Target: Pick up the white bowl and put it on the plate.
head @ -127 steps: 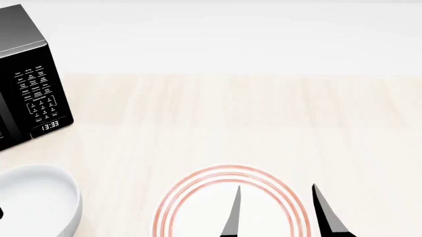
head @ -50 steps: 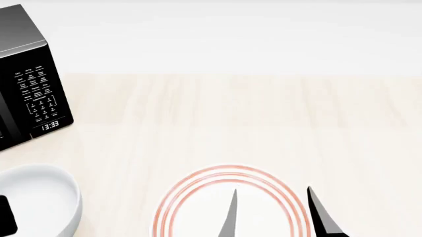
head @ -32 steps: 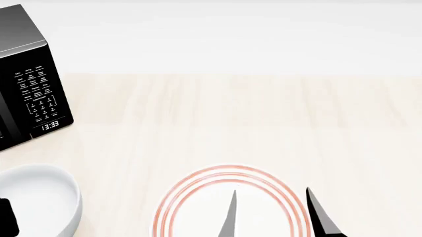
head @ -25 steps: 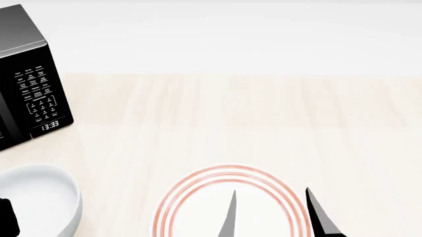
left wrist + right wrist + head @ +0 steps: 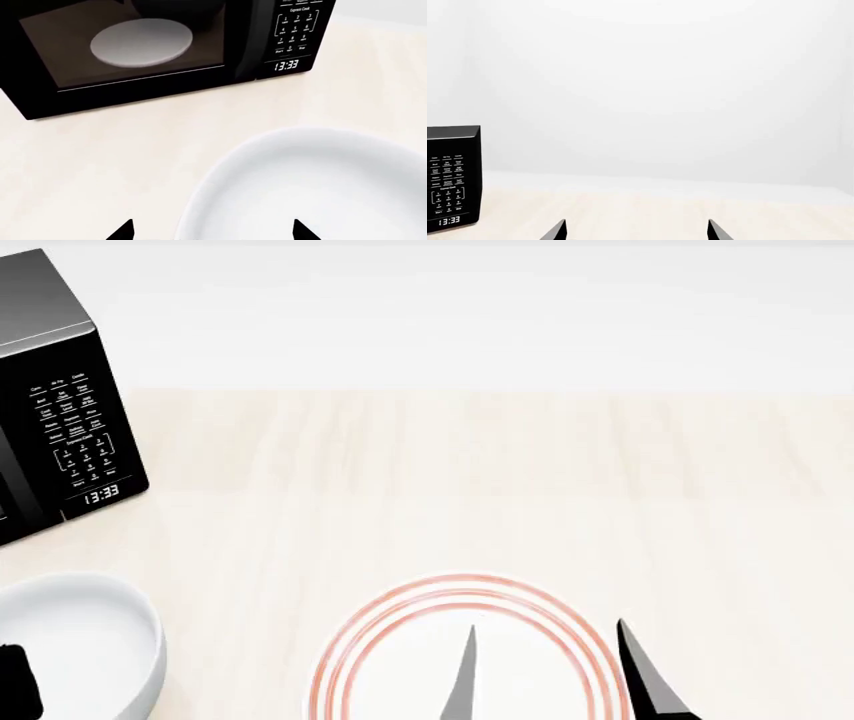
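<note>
The white bowl [image 5: 80,650] sits at the near left of the wooden counter, plain and glossy; it fills the near part of the left wrist view [image 5: 313,185]. The plate [image 5: 467,640] with red rings lies at the near centre. My left gripper [image 5: 212,231] is open, its two tips spread either side of the bowl's rim; in the head view only one black finger [image 5: 16,680] shows over the bowl. My right gripper [image 5: 545,675] is open and empty above the plate, and its tips show in the right wrist view [image 5: 637,230].
A black microwave [image 5: 54,400] stands at the far left, its clock reading 13:33; its door is closed with a white turntable [image 5: 141,42] inside. The light wood counter [image 5: 534,490] runs back to a white wall.
The left gripper's finger has come into view over the bowl and then sunk a little. The right gripper has shifted slightly left and down. Bowl and plate have not moved.
</note>
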